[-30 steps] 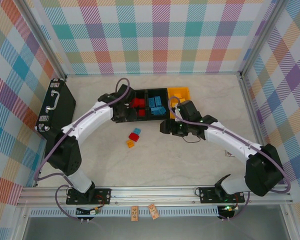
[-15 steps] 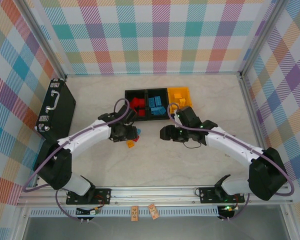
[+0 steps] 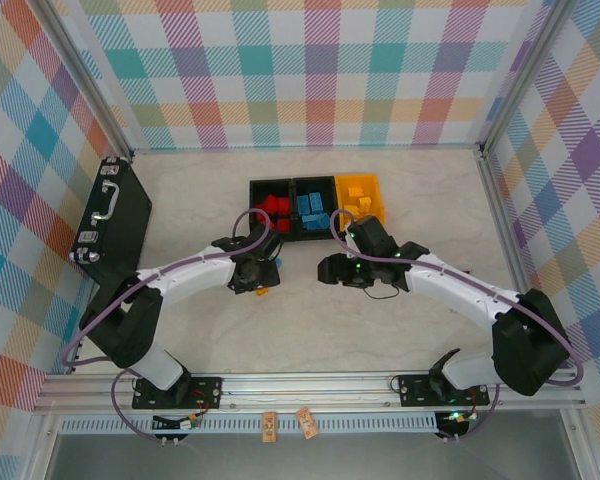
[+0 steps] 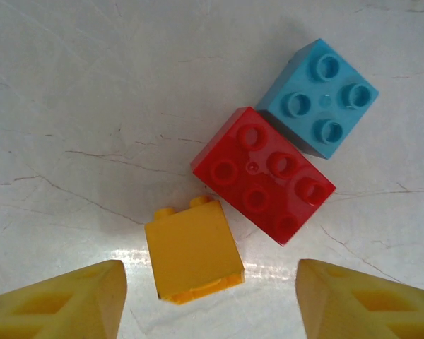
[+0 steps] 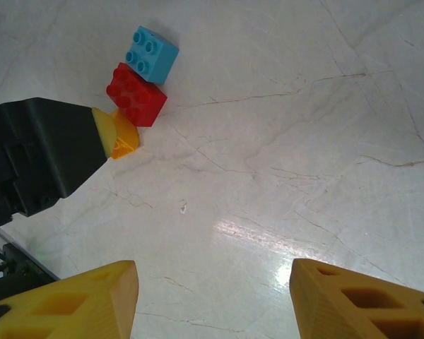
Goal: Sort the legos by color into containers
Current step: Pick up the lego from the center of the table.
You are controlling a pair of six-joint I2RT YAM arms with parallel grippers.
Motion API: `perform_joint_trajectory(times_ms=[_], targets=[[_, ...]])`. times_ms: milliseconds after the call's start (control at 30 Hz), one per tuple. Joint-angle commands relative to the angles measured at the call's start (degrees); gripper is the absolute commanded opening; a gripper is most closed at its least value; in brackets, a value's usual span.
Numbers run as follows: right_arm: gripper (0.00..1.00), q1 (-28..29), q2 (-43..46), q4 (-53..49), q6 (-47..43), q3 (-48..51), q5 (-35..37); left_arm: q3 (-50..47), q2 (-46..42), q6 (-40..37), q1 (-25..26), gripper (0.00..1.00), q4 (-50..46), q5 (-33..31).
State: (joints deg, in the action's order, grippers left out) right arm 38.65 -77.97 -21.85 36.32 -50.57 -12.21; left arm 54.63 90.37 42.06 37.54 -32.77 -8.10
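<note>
Three loose legos lie together on the table: a yellow-orange brick (image 4: pixel 194 258) on its side, a red brick (image 4: pixel 263 175) and a blue brick (image 4: pixel 319 97). My left gripper (image 4: pixel 210 302) is open just above them, with the yellow-orange brick (image 3: pixel 263 292) between its fingers and untouched. From the right wrist the same red brick (image 5: pixel 136 94) and blue brick (image 5: pixel 150 54) lie at the upper left. My right gripper (image 5: pixel 212 296) is open over bare table, right of the bricks. The containers stand behind: a black bin (image 3: pixel 258 186) with red bricks, a black bin (image 3: pixel 314 182) with blue ones, a yellow-orange bin (image 3: pixel 374 185).
A flat black case (image 3: pixel 110 220) with a metal handle lies at the table's left edge. The two grippers (image 3: pixel 252 272) (image 3: pixel 330 268) face each other a short way apart in front of the bins. Metal frame posts and checked walls close in the table.
My left arm has pulled back from the red bin and come down over the three loose bricks. The right gripper has shifted slightly and stays open.
</note>
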Motion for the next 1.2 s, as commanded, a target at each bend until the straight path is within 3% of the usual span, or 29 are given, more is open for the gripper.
perform_joint_trajectory(times_ms=[0, 733, 1167], targets=[[0.59, 0.3, -0.5, 1.3, 0.4, 0.5, 0.6, -0.1, 1.4, 1.4, 0.7, 0.58, -0.6, -2.8], [0.59, 0.3, -1.3, 1.1, -0.1, -0.4, 0.5, -2.1, 2.8, 0.6, 0.9, 0.26, -2.5, -3.5], [0.59, -0.8, 2.7, -0.2, 0.5, 0.9, 4.3, 8.6, -0.1, -3.7, 2.7, 0.24, -10.1, -2.7]])
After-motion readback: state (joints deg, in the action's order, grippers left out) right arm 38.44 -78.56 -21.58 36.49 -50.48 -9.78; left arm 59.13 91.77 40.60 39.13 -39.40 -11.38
